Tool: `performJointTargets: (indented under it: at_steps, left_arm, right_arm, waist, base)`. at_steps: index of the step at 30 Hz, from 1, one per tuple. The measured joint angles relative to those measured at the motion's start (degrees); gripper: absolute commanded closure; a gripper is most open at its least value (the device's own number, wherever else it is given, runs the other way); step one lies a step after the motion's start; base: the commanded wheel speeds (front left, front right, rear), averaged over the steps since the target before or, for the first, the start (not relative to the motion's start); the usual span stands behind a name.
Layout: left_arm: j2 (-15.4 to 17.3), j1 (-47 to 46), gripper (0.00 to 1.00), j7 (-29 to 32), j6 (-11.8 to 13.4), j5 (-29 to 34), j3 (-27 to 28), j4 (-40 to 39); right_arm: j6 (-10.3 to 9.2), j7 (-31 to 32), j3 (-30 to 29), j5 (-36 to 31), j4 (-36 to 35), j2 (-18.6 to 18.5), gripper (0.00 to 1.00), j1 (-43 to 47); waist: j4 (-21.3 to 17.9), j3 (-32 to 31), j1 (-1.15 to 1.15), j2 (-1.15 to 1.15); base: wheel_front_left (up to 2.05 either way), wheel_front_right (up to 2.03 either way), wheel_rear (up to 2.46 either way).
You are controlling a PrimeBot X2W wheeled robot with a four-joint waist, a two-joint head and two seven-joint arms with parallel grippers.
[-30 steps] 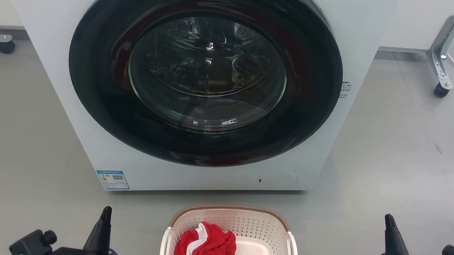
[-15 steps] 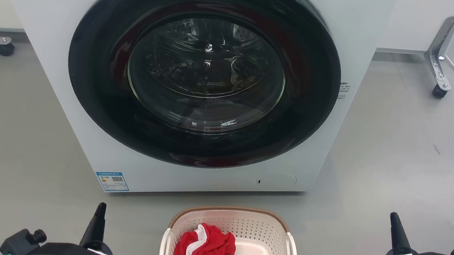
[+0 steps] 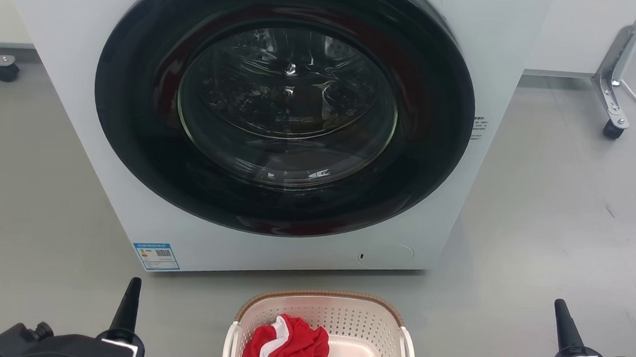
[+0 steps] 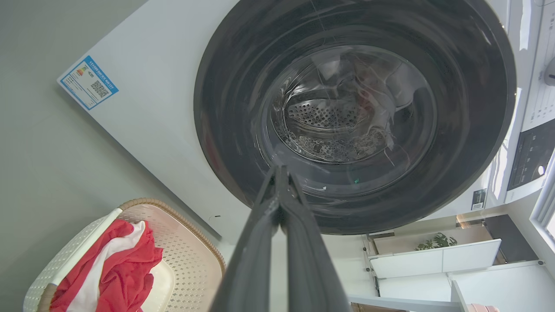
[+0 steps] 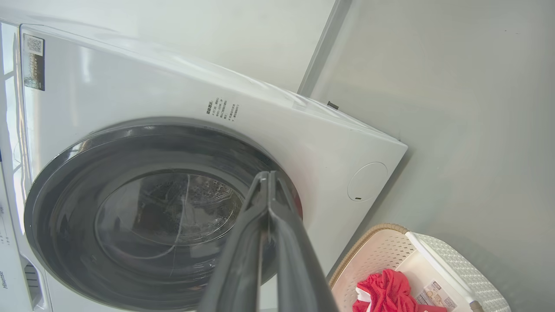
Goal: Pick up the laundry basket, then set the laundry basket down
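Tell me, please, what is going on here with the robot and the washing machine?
The robot faces a white washing machine whose round door is closed. The laundry basket sits on the grey floor in front of the machine, between the two arms, with a red and white cloth inside. The left gripper and right gripper hover on either side of the basket, both shut and holding nothing. The basket has not yet been picked up.

laundry basket (image 3: 319, 295) before washing machine (image 3: 286, 105), garment (image 3: 288, 345) in it
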Motion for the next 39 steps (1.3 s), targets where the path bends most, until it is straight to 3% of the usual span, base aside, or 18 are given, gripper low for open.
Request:
performJointTargets:
  at_steps: [26,39]
  left_arm:
    - [-2.13,-2.43,1.0,3.89,-3.07,-15.81,5.53,3.39]
    - [-2.21,-2.43,1.0,3.89,-3.08,-16.58,5.61,3.55]
  right_arm:
    - [3.12,4.71,-5.65,17.12,1.85,1.82,1.0,-1.69]
    - [3.35,4.71,-5.72,17.19,1.88,1.9,1.0,-1.87]
  waist:
    - [-0.33,-0.55,0.0,0.0]
    - [-0.33,-0.55,0.0,0.0]
  base:
    - [0.0,0.0,0.0]
    - [0.0,0.0,0.0]
